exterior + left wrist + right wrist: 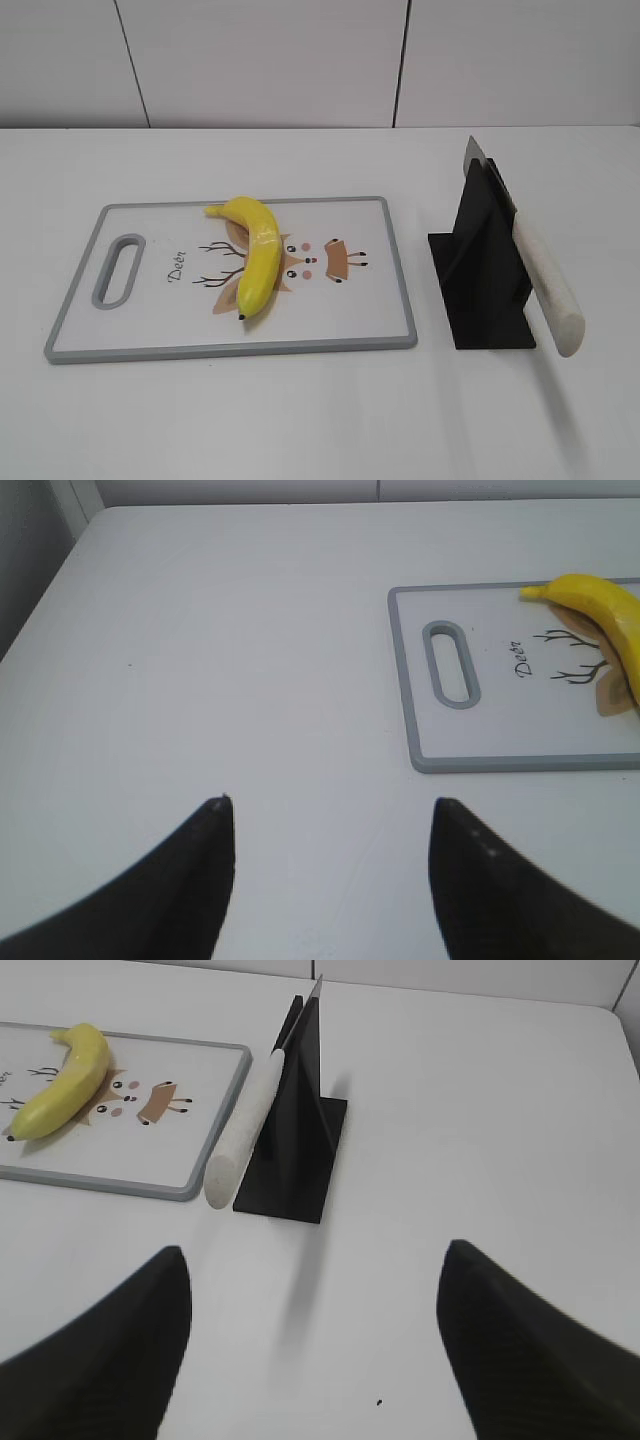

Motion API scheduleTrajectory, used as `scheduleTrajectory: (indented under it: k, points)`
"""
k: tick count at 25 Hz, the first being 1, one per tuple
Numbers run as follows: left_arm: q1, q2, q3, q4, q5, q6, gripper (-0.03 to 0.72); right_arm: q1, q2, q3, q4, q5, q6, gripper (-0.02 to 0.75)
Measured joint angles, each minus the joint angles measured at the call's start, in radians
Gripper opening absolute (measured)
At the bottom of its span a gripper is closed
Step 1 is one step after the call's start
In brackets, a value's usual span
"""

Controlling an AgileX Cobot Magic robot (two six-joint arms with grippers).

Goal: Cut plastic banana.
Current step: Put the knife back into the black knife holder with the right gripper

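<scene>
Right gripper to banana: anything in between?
Yes. In the right wrist view the knife in its black stand sits between the open right gripper and the plastic banana.

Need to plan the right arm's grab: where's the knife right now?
In the exterior view the knife sits right of the cutting board, slotted in the black stand, white handle toward the camera.

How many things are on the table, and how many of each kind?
plastic banana: 1
cutting board: 1
knife: 1
black knife stand: 1
Total: 4
</scene>
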Motion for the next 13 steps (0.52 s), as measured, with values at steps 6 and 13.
scheduleTrajectory:
  k: [6,13]
  points:
    - [0.0,0.0,0.0,0.0,0.0,0.0,0.58,-0.001,0.0,0.0,0.025,0.0,0.0,0.585]
    - [0.0,0.0,0.0,0.0,0.0,0.0,0.58,-0.001,0.0,0.0,0.028,0.0,0.0,0.585]
